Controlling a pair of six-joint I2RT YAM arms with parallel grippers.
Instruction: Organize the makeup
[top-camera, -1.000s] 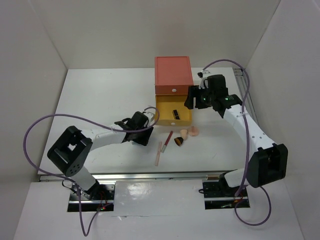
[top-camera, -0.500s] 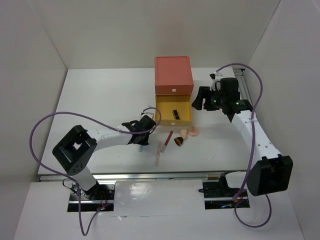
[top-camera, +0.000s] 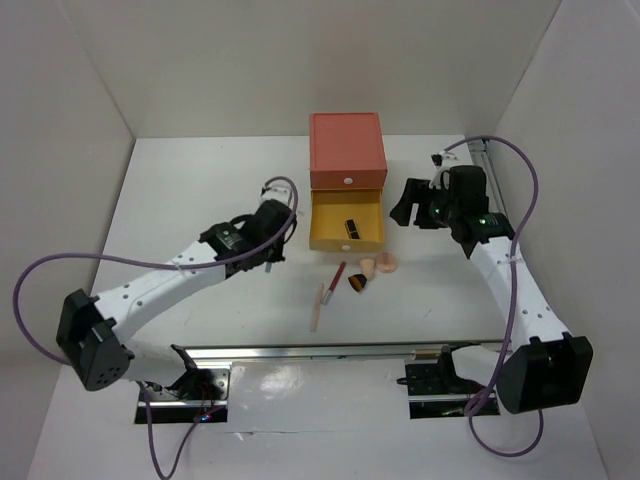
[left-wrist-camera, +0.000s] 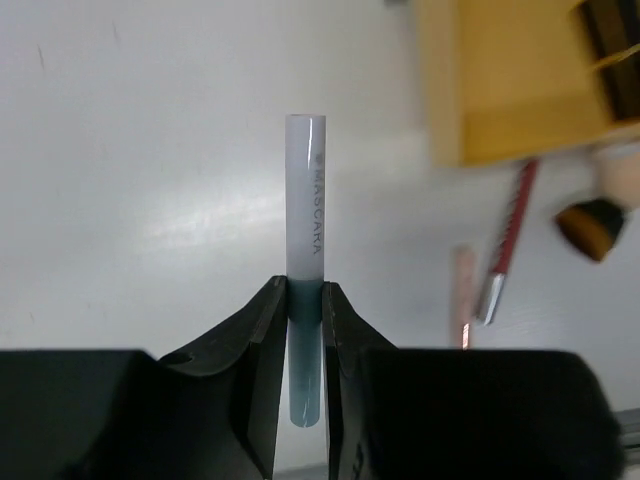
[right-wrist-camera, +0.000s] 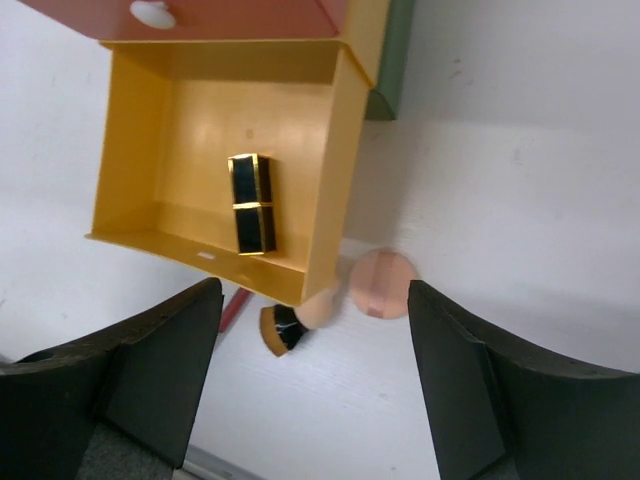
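Left wrist: left claw (left-wrist-camera: 303, 292) tight on mascara tube (left-wrist-camera: 305, 190); right claw (right-wrist-camera: 313, 305) agape.

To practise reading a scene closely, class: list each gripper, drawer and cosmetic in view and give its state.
left gripper, shut on the mascara tube
mascara tube, clamped around its middle
right gripper, open and empty
yellow drawer, pulled open
coral drawer, shut
black lipstick, lying flat in the yellow drawer
brush, lying on the table
peach sponge, lying flat on the table
red pencil, lying on the table
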